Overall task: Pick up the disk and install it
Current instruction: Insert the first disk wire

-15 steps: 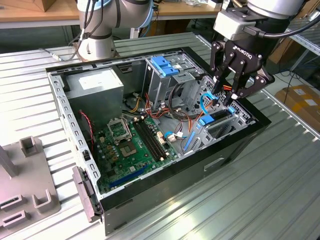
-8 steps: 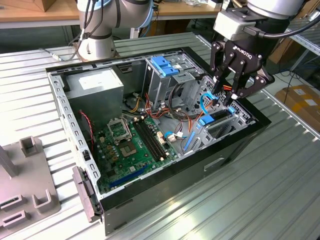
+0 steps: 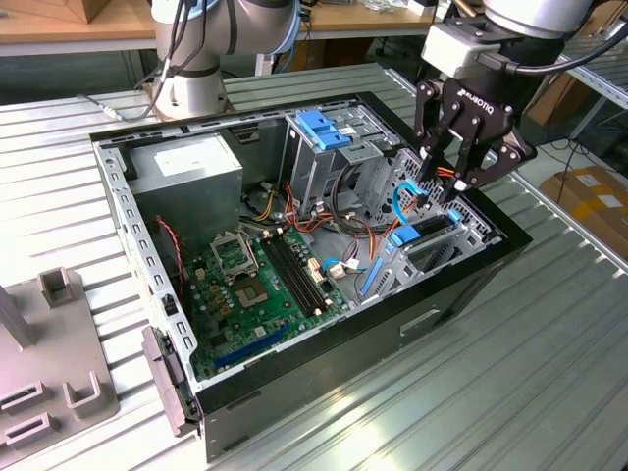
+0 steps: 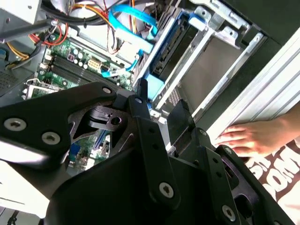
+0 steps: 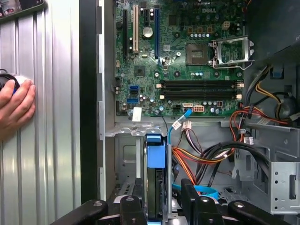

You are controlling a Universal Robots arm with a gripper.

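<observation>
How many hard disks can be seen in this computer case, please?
1. The disk stands on edge in its blue carrier, in the bay by the case wall, below the gripper. Further disks may be hidden inside the tall drive cage.

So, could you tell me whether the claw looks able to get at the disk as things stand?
Probably yes: the open claw hangs over the disk, a finger on either side of its blue carrier. The orange cables alongside could get in the way.
</observation>
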